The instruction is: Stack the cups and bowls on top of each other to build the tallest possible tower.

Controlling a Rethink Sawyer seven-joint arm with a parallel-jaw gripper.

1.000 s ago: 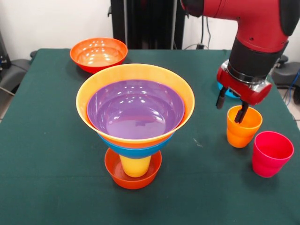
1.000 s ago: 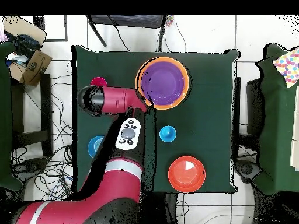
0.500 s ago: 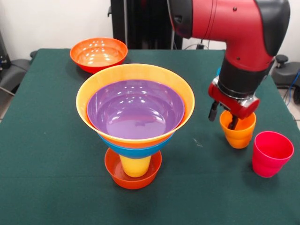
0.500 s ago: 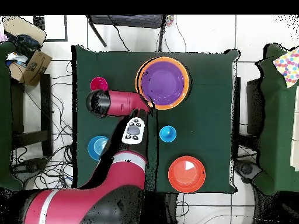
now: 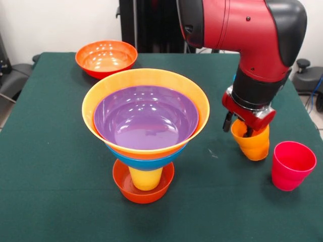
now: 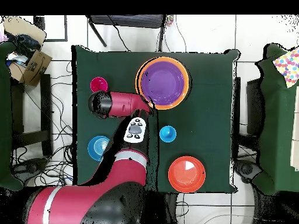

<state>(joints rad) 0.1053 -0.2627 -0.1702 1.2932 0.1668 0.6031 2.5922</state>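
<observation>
Claw [image 5: 237,126] straddling the rim of the orange cup [image 5: 252,143], one finger inside, one outside, cup tilted. Pinkish red cup [image 5: 292,164] just beside, lower right in the front view. Tower [image 5: 146,121] off to the left in that view, purple bowl [image 5: 146,117] on top.

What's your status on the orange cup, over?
Gripper straddling the orange cup rim, one finger inside; cup tilted, grip not confirmed. Tower standing. Pink cup close beside.

Green table cloth [image 5: 60,201]; cardboard box [image 6: 32,64] beside table; cables [image 6: 52,169] on tiled floor.
</observation>
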